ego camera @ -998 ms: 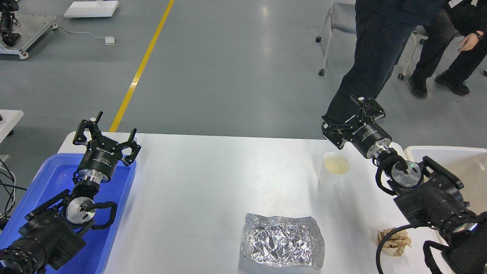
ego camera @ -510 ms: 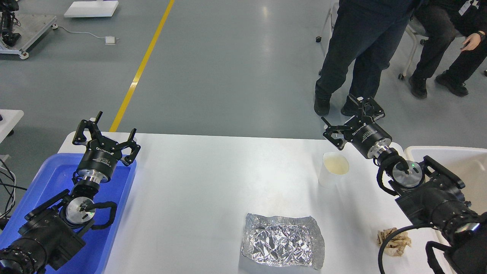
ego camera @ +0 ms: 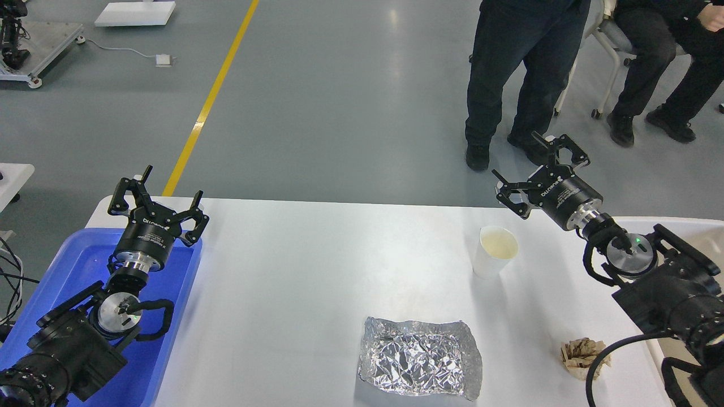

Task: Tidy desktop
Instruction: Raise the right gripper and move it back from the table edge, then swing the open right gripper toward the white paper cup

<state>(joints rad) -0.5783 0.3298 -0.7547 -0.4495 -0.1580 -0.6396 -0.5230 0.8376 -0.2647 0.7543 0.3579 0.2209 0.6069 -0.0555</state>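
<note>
**White desk with foil, cup and paper scrap, both grippers empty**

The desk point(ego camera: 294, 282) is a wide, smooth, plain white top with a rounded far-left corner. It fills the lower half of the head view, its long axis running left to right and its far edge lying nearly level against the grey floor point(ego camera: 339, 102).

On the desk, at its left end, sits a blue tray point(ego camera: 73, 271); what shows of its floor holds only the left arm above it. At the desk's right edge a beige-white bin point(ego camera: 696, 237) is mostly hidden by the right arm, and its contents cannot be told.

On the desk, near its front edge and right of centre, lies a crumpled sheet of aluminium foil point(ego camera: 419, 357), roughly rectangular with its longer side left to right. Behind the foil, toward the desk's far right, a white paper cup point(ego camera: 495, 250) stands upright with a pale yellowish inside. Near the desk's front right corner rests a small brown crumpled paper point(ego camera: 580, 356).

The left gripper point(ego camera: 155, 199) hovers over the desk's far-left corner, fingers spread wide, holding nothing. The right gripper point(ego camera: 537, 169) hangs past the desk's far edge, beyond the cup, fingers likewise spread and empty.
</note>
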